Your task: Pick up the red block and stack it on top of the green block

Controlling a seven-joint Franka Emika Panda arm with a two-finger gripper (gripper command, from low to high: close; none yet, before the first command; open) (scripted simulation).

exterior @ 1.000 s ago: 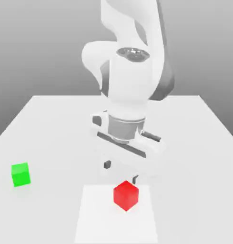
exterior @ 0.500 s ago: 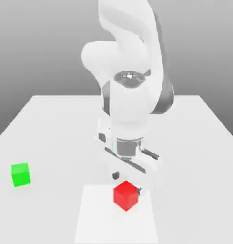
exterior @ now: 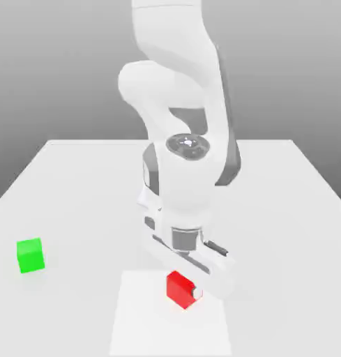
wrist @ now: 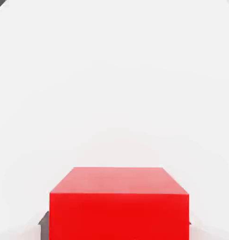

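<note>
Lower than in the earlier frame, the arm (exterior: 185, 185) now has its hand right down at the red block (exterior: 178, 290), and the pincer (wrist: 119, 226) has closed in on it; both blocks keep their places. The red block sits on the pale square (exterior: 148, 331) on the counter (exterior: 284, 244), pinched between the two fingers, one against each of two opposite faces. One finger is mostly hidden in the exterior view, so how much pad bears on that far face is hard to judge, though the hand view suggests a fairly even hold. The green block (exterior: 31, 256) stands well apart, toward the exterior view's left.

From here, the likeliest trouble is a slip on the lift: smooth, plain faces held too high or too lightly could let the cube slide or tilt. Lifting before the squeeze settles would make that worse. Carrying it across too low could knock the green block sideways, since nothing visible braces it. At the stack, a cube that is off-centre or turned against the one beneath could topple on release, and lowering too far could jam it down or shove the base. Opening unevenly might drag it off.

No brand, label or writing can be read on the arm or either block.
</note>
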